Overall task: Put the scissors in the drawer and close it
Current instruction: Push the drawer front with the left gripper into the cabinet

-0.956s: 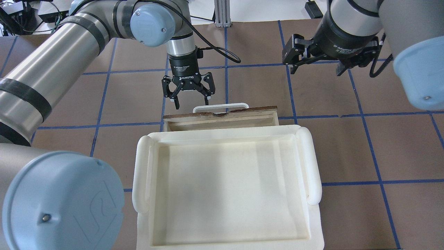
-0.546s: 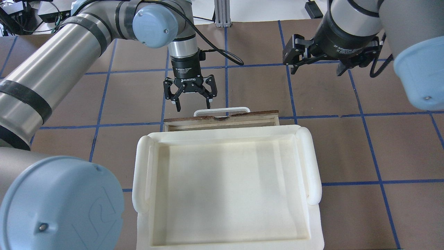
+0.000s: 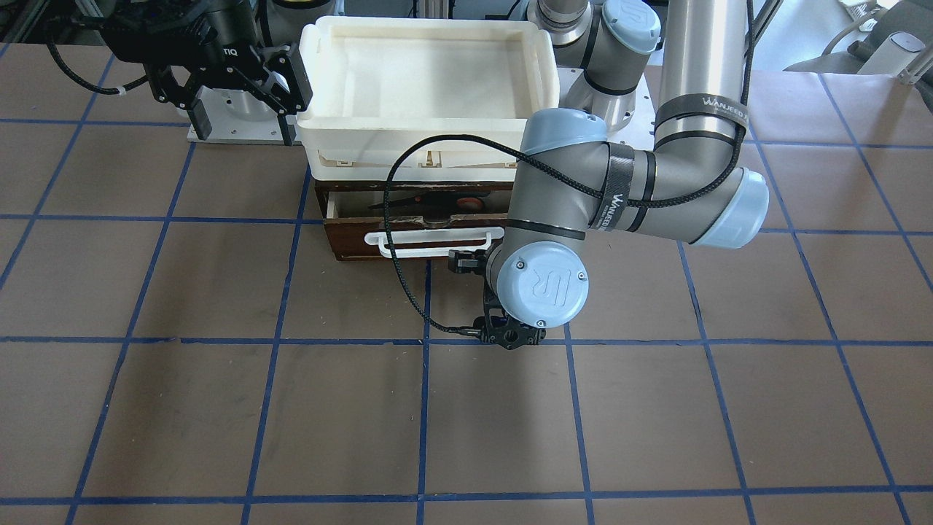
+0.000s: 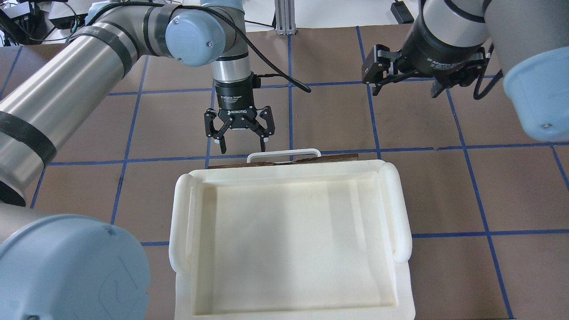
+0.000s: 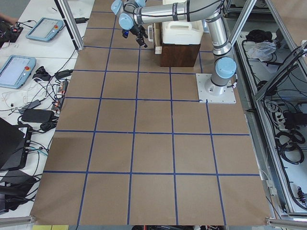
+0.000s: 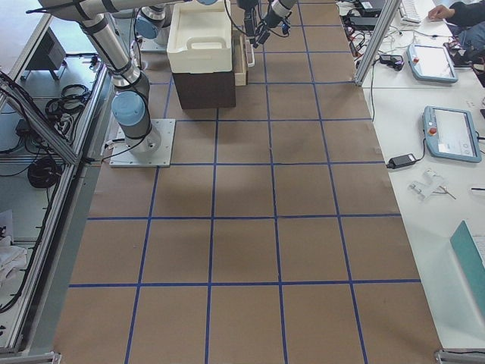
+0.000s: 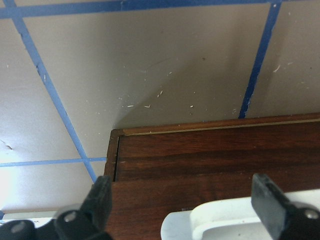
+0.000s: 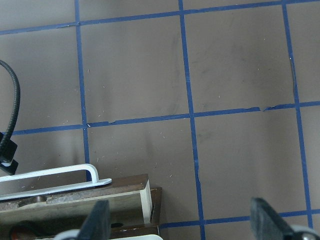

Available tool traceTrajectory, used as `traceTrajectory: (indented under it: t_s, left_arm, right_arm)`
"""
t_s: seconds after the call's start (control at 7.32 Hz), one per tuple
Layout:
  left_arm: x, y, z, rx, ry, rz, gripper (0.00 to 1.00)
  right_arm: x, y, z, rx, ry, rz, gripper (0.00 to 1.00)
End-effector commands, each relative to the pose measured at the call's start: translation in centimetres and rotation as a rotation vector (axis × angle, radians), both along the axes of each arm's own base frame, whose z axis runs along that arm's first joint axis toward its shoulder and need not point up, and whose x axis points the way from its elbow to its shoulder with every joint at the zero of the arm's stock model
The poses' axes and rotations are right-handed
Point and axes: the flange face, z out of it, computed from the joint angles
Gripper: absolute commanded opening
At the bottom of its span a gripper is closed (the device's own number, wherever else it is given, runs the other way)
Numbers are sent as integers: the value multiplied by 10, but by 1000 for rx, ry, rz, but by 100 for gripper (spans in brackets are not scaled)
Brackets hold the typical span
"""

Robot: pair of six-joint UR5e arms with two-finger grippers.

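Observation:
The drawer (image 3: 350, 235), dark brown front with a white bar handle (image 3: 437, 240), stands open by a narrow gap under the white tray. The scissors (image 3: 466, 203) lie inside it, orange handle to the right, blades to the left. From overhead only the drawer front's top edge (image 4: 338, 158) and the handle (image 4: 284, 153) show. My left gripper (image 4: 242, 146) is open and empty, its tips right at the handle's left end. In the left wrist view the drawer front (image 7: 215, 160) and handle (image 7: 235, 220) lie between the fingers (image 7: 100, 200). My right gripper (image 4: 406, 86) is open and empty, up and to the right.
A large white plastic tray (image 4: 289, 171) sits on top of the drawer cabinet (image 5: 178, 55) and hides the drawer's inside from above. The brown table has blue tape lines. A black cable (image 3: 393, 240) from my left wrist loops in front of the drawer.
The drawer has slid in under the tray, from clearly open to nearly shut. My left gripper has moved with the drawer front toward the robot. The right arm has not moved.

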Motion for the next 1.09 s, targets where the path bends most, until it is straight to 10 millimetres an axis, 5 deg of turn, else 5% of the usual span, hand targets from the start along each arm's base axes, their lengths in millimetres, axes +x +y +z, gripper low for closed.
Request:
traceTrajectory:
  t_s: [0.0,0.96]
  left_arm:
    - [-1,7,2,26,-5,-6,100]
    - [2,40,5,76,-13,-10,100]
  right_arm:
    - [0,0,0,0,-1,-1,100]
    - [1,0,-1,2,-9,-4,100]
